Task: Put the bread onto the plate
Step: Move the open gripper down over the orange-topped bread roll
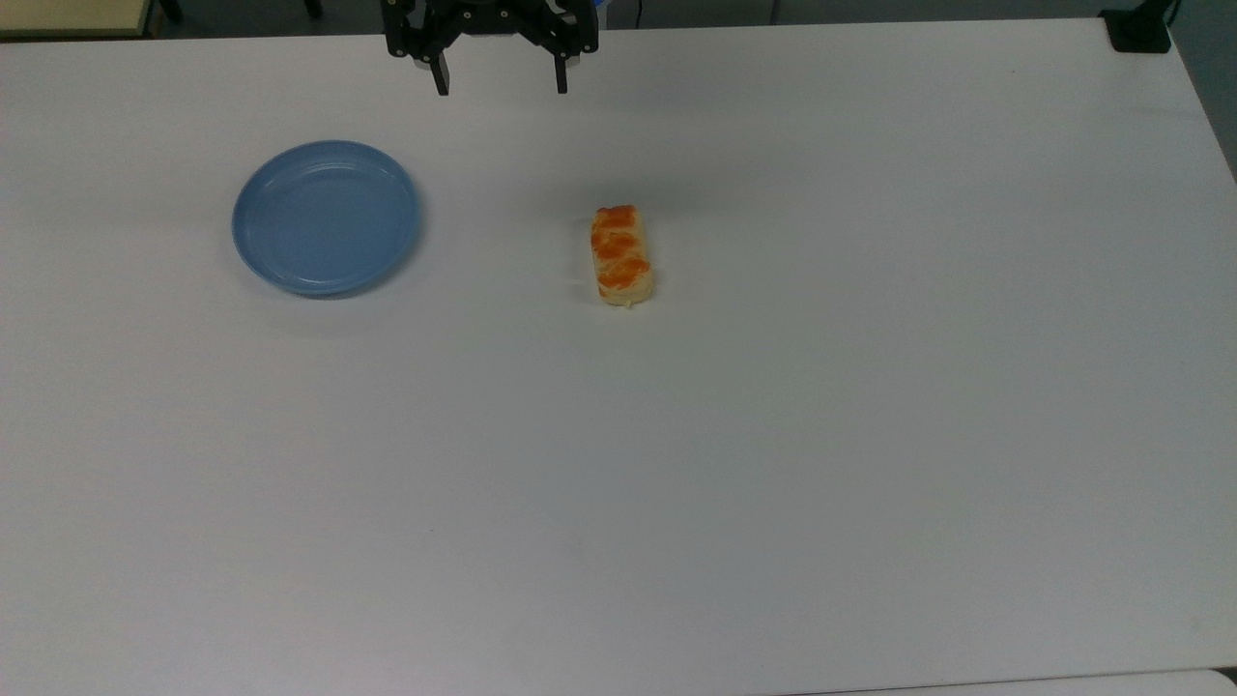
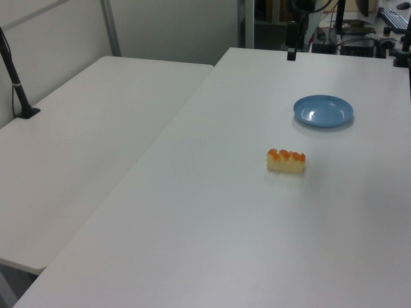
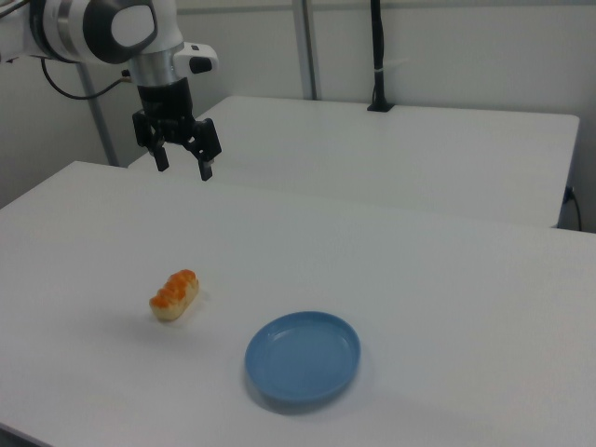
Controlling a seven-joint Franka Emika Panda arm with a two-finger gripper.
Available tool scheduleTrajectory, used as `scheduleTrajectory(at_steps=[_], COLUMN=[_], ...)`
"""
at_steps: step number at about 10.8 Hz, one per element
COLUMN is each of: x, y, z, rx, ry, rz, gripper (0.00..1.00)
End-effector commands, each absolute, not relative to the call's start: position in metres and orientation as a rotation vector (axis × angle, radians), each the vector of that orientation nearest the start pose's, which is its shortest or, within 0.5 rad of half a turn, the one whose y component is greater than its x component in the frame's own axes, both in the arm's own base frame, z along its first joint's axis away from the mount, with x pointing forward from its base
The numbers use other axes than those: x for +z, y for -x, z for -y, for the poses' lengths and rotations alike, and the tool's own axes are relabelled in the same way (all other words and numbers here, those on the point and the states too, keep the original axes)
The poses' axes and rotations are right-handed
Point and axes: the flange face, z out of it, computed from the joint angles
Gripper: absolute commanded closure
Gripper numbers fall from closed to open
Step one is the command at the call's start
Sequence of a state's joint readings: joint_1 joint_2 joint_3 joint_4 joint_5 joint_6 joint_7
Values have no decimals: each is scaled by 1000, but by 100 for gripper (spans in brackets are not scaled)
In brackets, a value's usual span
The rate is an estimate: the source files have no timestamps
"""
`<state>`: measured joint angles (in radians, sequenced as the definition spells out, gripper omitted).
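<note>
Nothing grasped: gripper (image 1: 501, 85) hung spread above the table (image 1: 773, 464), well apart from bread (image 1: 620, 254). Needed next, by judgement: descending astride the bread, then carrying to plate (image 1: 327, 217).

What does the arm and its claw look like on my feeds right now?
The arm is white with rounded joint housings, dark grey caps and a black cable trailing off behind it. The claw is black: a boxy body with two short, straight fingers ending in narrow tips. No markings are legible.
</note>
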<state>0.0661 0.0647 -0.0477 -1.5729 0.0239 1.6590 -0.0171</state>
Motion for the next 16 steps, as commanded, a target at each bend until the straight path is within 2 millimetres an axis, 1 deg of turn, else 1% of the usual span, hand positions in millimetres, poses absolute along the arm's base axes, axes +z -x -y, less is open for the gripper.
scheduleTrajectory(at_steps=[1, 8, 9, 10, 11, 12, 13, 14, 15, 16], x=[600, 595, 586, 575, 560, 542, 528, 512, 488, 459], y=[-576, -576, -575, -574, -573, -571, -569, -565, -562, -560], z=[-2, -4, -10, -23, -41, -53, -77, -87, -101, -112], rx=[9, 23, 50, 79, 111, 105, 101, 122, 107, 74], ry=[3114, 3114, 3112, 3110, 3107, 3107, 3107, 3119, 3148, 3186], rz=[27, 36, 47, 82, 128, 143, 201, 183, 165, 167], gripper=[0, 0, 0, 0, 0, 0, 0, 0, 0, 0])
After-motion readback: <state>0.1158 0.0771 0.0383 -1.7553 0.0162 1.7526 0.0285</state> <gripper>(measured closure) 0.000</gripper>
